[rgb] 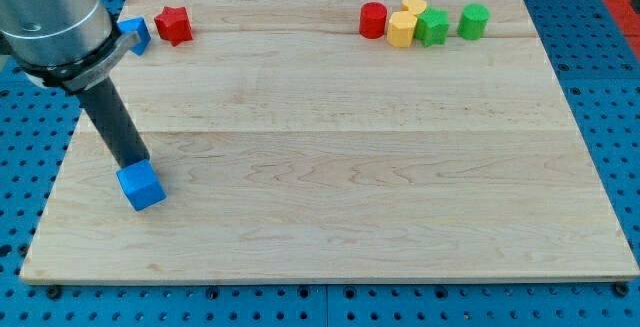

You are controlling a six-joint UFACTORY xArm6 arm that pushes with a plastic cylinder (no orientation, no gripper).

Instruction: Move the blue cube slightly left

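Note:
The blue cube [141, 184] lies on the wooden board [340, 147] near its left edge, in the lower left of the view. My tip [134, 162] comes down from the upper left and ends right at the cube's top edge, touching or almost touching it. The rod's grey upper body fills the view's top left corner.
A second blue block [135, 34] and a red star-shaped block [174, 25] sit at the board's top left. At the top right stand a red cylinder [373, 19], two yellow blocks [402, 27], a green star-shaped block [433, 27] and a green cylinder [473, 21].

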